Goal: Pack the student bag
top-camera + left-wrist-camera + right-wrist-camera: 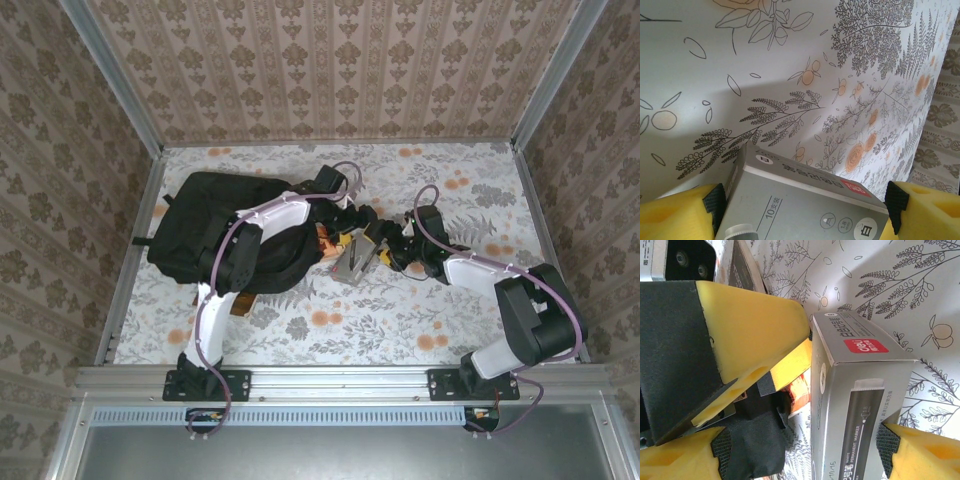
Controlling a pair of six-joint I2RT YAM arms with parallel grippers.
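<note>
Top view: the large black fabric backpack (205,225) lies left of centre, near the left rim of the floral surface (380,325); open room lies right and near. Left wrist: left jaws grasp a grey cardboard marker box (790,200). Right wrist: right jaws released, straddling the box; one pad (887,447) touches its edge.

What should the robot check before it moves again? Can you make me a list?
1. Left pincer has the grey marker box between its pads, touching both sides: ok.
2. Right pincer clear of the marker box: not ok. The box also sits inside its open jaws.
3. Student bag open and ready: cannot tell. From above it just looks black.
4. Marker box lifted off the table: cannot tell.
</note>
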